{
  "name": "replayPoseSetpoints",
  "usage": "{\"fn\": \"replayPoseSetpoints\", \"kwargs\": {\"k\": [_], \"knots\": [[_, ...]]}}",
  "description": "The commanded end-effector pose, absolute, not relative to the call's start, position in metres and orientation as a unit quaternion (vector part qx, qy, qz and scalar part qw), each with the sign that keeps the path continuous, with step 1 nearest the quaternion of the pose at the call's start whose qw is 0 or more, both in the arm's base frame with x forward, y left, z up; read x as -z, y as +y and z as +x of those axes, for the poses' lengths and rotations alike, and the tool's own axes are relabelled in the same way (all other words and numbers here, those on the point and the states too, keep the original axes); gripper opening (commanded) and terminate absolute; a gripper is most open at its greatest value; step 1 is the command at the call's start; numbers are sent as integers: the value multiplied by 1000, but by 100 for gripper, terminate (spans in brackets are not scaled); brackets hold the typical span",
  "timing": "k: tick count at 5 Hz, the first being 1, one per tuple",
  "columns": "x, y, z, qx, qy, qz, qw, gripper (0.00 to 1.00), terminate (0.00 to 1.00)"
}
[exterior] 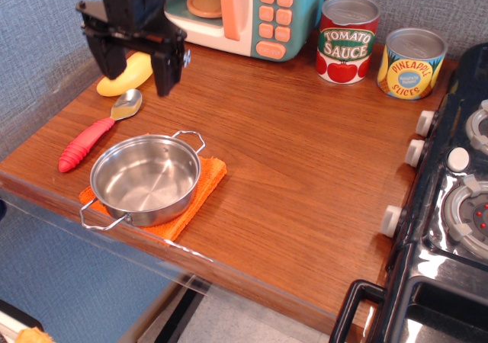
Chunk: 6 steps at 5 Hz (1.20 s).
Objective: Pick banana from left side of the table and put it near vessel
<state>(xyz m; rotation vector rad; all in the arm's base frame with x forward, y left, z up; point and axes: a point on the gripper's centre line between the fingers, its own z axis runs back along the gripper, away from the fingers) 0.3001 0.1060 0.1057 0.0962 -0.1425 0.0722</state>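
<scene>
The yellow banana [126,75] lies on the brown table [305,160] at the far left, partly behind my gripper. My gripper [136,75] is open, its two black fingers hanging on either side of the banana's right end, above it. The steel vessel [145,178] with wire loop handles sits empty on an orange cloth [204,187] near the front left edge, well in front of the gripper.
A red-handled spoon [96,133] lies left of the vessel. A toy microwave [244,8] stands at the back. A tomato sauce can [347,38] and a pineapple can [411,62] stand back right. A black stove [457,206] borders the right side.
</scene>
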Motion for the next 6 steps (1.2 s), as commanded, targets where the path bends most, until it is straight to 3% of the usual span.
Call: {"fn": "replayPoseSetpoints", "kwargs": {"k": [1,2,4,6], "knots": [[-114,178,362,-132,-93,93,982,100,0],[-100,205,376,-169,-83,120,975,100,0],[-61,220,394,-195,-50,100,974,100,0],[-34,221,394,-200,-27,72,977,100,0]]}}
